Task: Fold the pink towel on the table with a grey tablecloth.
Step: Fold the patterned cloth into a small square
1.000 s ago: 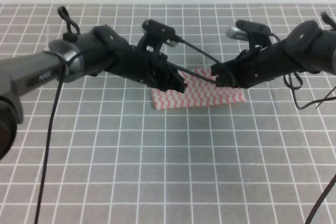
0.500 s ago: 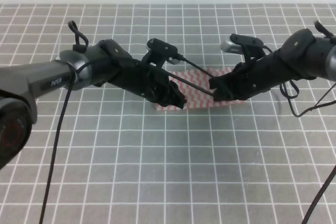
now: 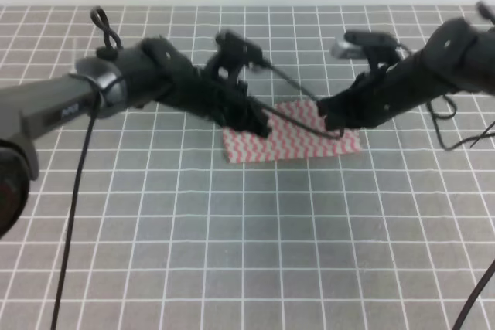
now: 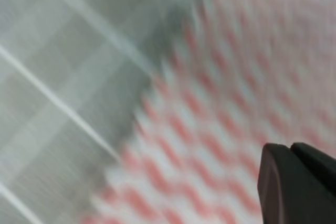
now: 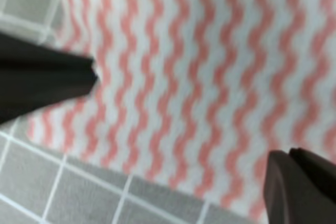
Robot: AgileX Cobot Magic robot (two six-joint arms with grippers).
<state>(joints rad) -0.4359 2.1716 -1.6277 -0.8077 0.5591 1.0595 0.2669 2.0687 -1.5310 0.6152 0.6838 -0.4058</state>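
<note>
At centre of the grey, white-gridded cloth tabletop (image 3: 155,214) lies the thin pink-and-white zigzag-striped towel (image 3: 298,142), folded flat into a wide rectangle. Left black end effector (image 3: 259,123) sits over its 9 o'clock end, right black end effector (image 3: 331,123) over its 2 o'clock corner. Right end effector's fingers are apart; cannot tell whether left end effector's fingers are apart or together; wrist views are blurred.

The pink towel (image 3: 290,138) shows pink-red and white zigzags; the tablecloth (image 3: 232,237) is grey with white gridlines.
</note>
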